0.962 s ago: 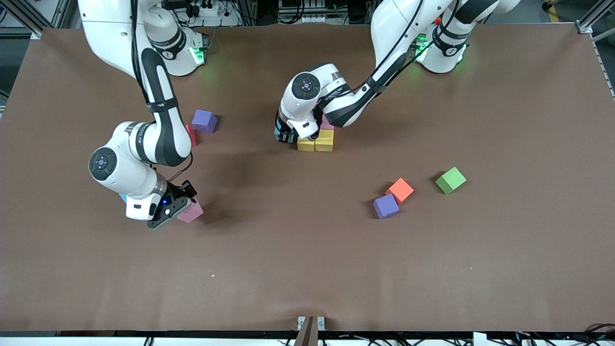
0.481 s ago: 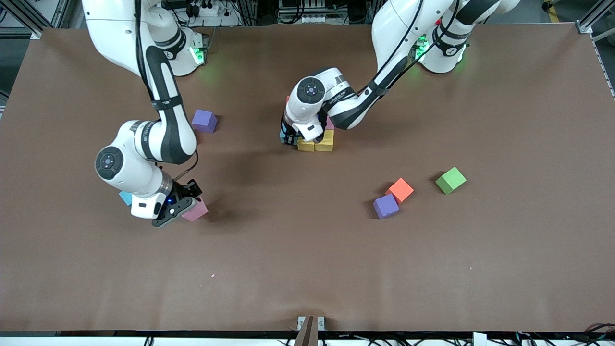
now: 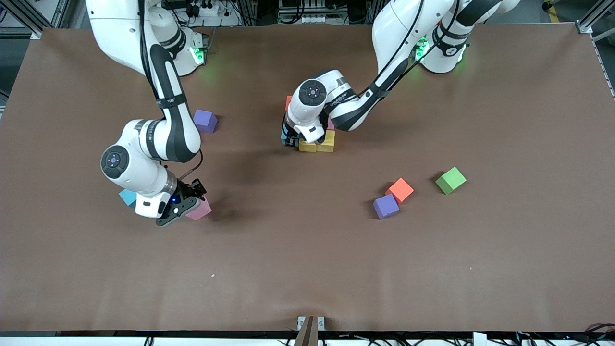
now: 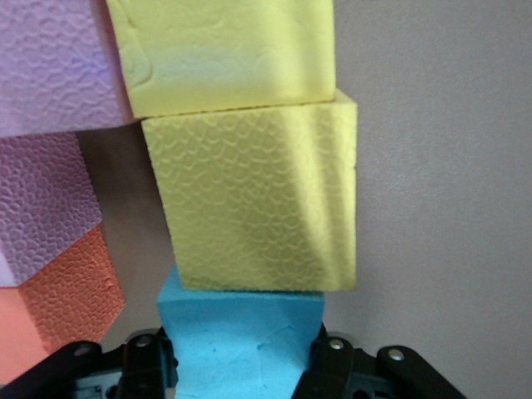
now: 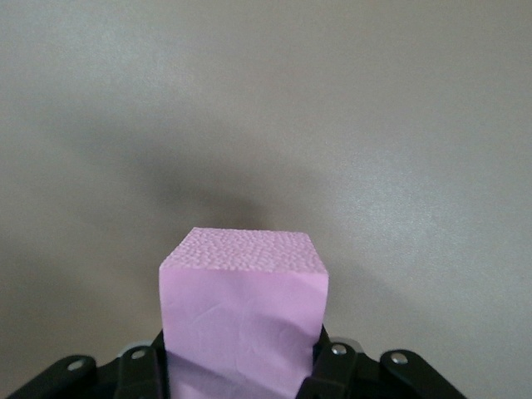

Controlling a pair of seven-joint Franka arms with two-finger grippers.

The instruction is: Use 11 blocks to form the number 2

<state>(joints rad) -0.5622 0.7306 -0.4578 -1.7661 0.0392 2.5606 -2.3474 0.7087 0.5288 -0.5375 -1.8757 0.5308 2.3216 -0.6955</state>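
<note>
My left gripper [image 3: 290, 140] is shut on a light blue cube [image 4: 241, 337] and holds it against a yellow cube [image 4: 253, 204] at the end of the partly built number 2 [image 3: 317, 139]. In the left wrist view a second yellow cube [image 4: 224, 54], two pink cubes [image 4: 46, 208] and an orange cube [image 4: 71, 287] stand beside it. My right gripper [image 3: 188, 205] is shut on a pink cube [image 3: 201, 209], also in the right wrist view [image 5: 241, 316], just above the bare table toward the right arm's end.
Loose cubes lie on the brown table: a purple one [image 3: 205, 120] near the right arm, a light blue one [image 3: 127, 197] under its wrist, and an orange [image 3: 399, 190], a purple [image 3: 386, 205] and a green one [image 3: 450, 180] toward the left arm's end.
My right gripper has carried the pink cube a little toward the middle of the table. My left gripper has brought the light blue cube closer against the yellow cube.
</note>
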